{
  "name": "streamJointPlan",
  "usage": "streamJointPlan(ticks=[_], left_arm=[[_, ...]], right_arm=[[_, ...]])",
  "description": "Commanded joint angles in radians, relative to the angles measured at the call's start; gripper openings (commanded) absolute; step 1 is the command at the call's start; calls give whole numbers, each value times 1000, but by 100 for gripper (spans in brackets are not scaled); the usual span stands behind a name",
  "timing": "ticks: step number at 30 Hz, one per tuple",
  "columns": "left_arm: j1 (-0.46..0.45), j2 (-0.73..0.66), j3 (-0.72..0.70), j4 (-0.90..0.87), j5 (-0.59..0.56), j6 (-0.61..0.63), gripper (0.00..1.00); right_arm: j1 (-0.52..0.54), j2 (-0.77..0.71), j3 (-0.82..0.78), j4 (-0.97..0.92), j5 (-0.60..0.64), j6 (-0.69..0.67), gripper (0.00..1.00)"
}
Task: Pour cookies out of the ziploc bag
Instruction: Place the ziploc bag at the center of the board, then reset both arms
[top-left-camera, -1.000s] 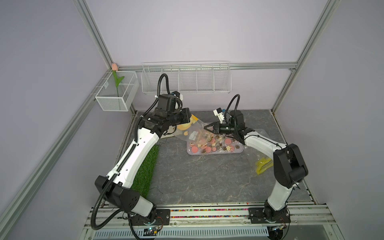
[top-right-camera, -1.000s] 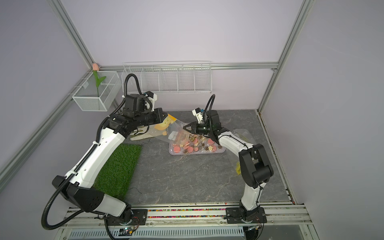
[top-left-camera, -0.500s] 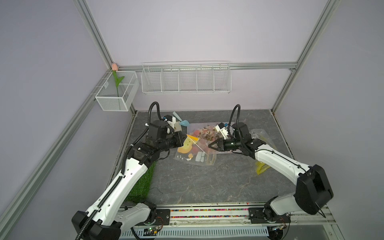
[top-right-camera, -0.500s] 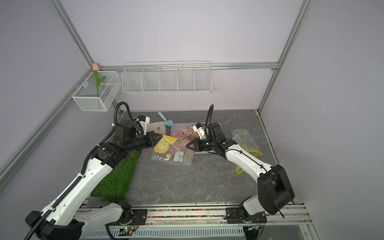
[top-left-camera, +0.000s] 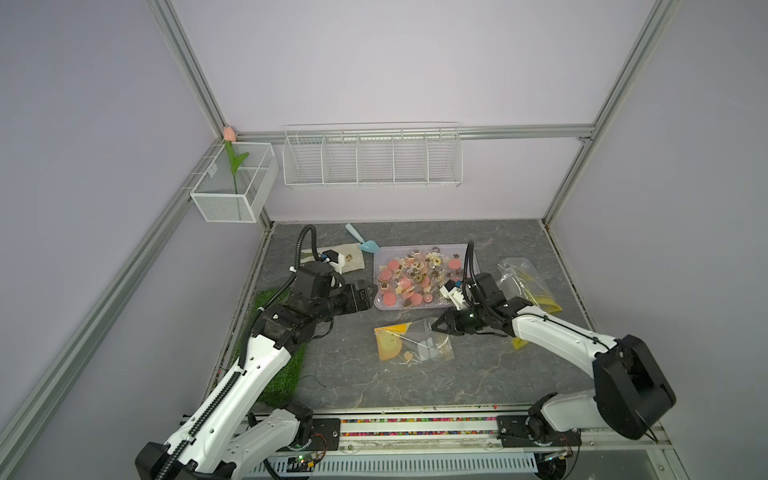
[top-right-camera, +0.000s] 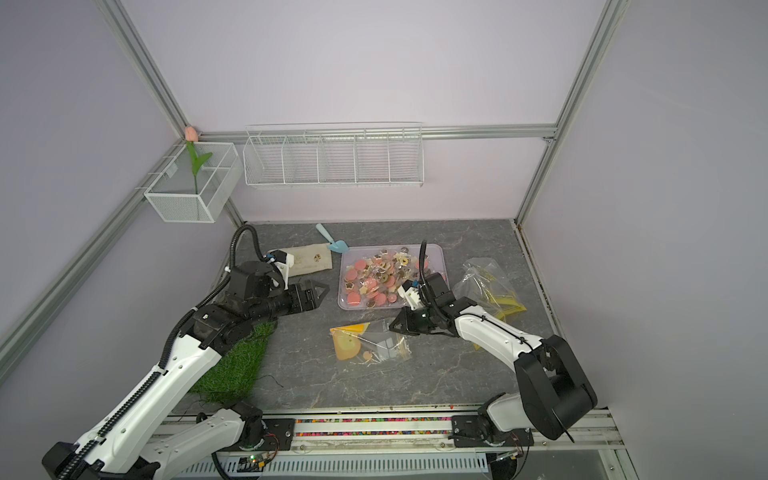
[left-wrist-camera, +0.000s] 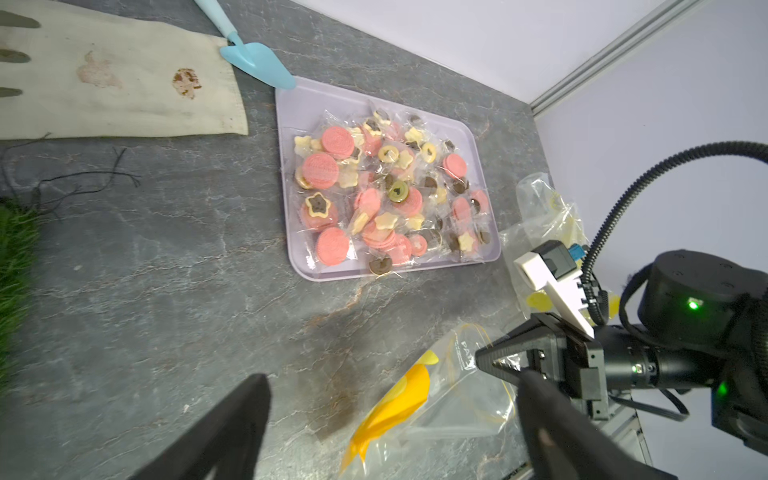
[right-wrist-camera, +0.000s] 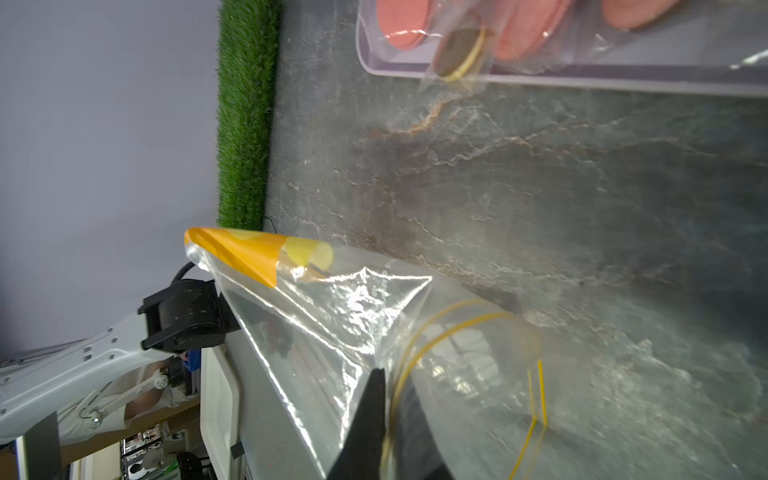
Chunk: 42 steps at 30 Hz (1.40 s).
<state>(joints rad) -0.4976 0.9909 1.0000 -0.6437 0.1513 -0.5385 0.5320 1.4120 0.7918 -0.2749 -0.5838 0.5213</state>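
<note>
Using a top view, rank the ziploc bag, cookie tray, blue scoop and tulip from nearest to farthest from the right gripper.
1. ziploc bag: at the right gripper tips, front centre.
2. cookie tray: just behind the gripper.
3. blue scoop: by the tray's far left corner.
4. tulip: up in the back left corner.

Pink, cream and brown cookies (top-left-camera: 417, 278) fill the tray (top-left-camera: 386, 253); the clear ziploc bag (top-left-camera: 415, 345) lies just beside it.
</note>
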Motion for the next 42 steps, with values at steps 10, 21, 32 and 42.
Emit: streamJointPlan(ticks=[10, 21, 32, 42], left_arm=[[65, 102, 133, -86, -182, 130, 99], [235, 115, 43, 159, -293, 311, 100], [390, 153, -412, 859, -276, 563, 100], [450, 427, -587, 1384, -211, 563, 100]], right_arm=[[-17, -150, 23, -166, 233, -125, 81], [-107, -316, 94, -236, 675, -230, 89], [-196, -398, -141, 226, 1040, -415, 89], [-376, -297, -395, 736, 1014, -536, 89]])
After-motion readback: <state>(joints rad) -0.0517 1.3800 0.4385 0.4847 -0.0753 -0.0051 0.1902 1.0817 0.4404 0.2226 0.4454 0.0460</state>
